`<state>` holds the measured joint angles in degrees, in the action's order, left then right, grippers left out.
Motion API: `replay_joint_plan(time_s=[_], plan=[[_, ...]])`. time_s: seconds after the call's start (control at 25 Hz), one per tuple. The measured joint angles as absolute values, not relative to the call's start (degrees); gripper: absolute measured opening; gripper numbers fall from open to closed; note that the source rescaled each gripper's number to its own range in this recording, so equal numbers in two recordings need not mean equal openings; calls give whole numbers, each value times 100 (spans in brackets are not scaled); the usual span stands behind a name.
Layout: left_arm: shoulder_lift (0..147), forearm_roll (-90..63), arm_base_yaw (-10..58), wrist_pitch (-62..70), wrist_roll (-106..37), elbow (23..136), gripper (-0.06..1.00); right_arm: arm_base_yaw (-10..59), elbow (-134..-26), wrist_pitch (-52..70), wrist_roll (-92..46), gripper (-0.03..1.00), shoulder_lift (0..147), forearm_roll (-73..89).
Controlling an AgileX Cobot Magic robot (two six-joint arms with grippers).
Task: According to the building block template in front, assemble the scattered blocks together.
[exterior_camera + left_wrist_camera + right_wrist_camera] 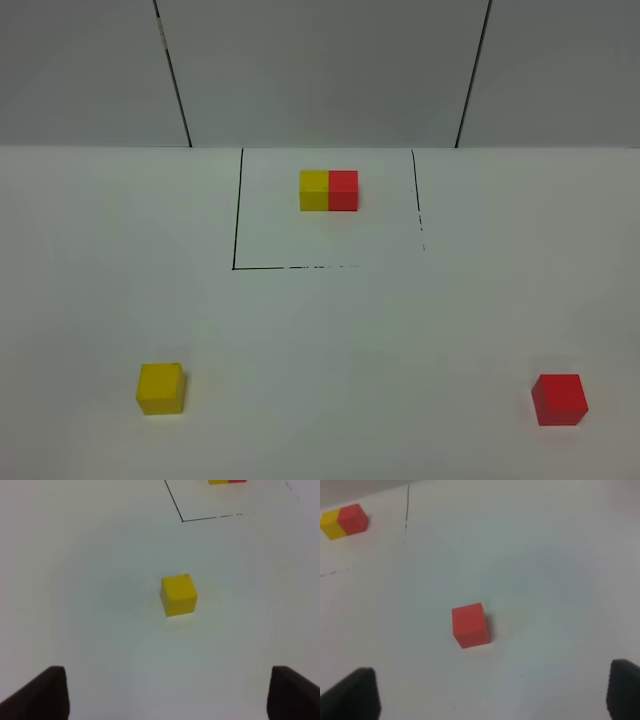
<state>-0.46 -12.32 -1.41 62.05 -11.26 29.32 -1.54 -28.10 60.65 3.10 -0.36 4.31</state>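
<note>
The building block template (328, 190) is a yellow cube and a red cube joined flush, standing inside a thin black-lined rectangle at the back middle; it also shows in the left wrist view (227, 481) and the right wrist view (343, 520). The loose yellow cube (161, 388) sits at the front left, ahead of my left gripper (165, 692), which is open and empty. The loose red cube (559, 399) sits at the front right, ahead of my right gripper (495, 695), also open and empty. Neither gripper appears in the exterior high view.
The white table (350, 350) spans the view. The black frame line (236, 210) is broken along its front and right sides. A grey panelled wall (320, 70) stands behind the table.
</note>
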Motion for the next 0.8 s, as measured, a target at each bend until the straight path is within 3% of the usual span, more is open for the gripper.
replay_joint_plan(time_s=[0.8], plan=[[-46, -1232, -141, 6205, -1126, 2932, 91, -154, -2810, 6065, 314, 80, -36, 431]])
